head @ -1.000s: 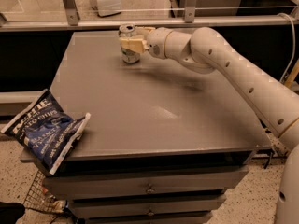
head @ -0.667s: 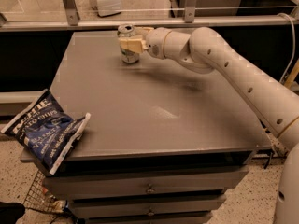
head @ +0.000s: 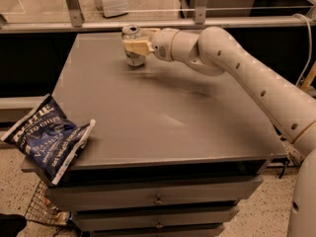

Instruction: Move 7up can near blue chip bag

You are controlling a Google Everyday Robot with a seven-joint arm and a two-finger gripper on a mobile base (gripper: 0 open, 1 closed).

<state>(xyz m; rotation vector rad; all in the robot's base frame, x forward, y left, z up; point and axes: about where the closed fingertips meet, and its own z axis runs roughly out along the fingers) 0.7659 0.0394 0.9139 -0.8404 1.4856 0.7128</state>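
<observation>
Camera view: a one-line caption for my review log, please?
The gripper grasps the upright 7up can at the far edge of the grey table; the blue chip bag overhangs the near-left corner.

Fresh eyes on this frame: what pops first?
The long white arm reaching in from the right, with its end effector closed around the 7up can near the far edge of the grey table. Next, the blue chip bag, which overhangs the table's near left corner, well apart from the can.
</observation>
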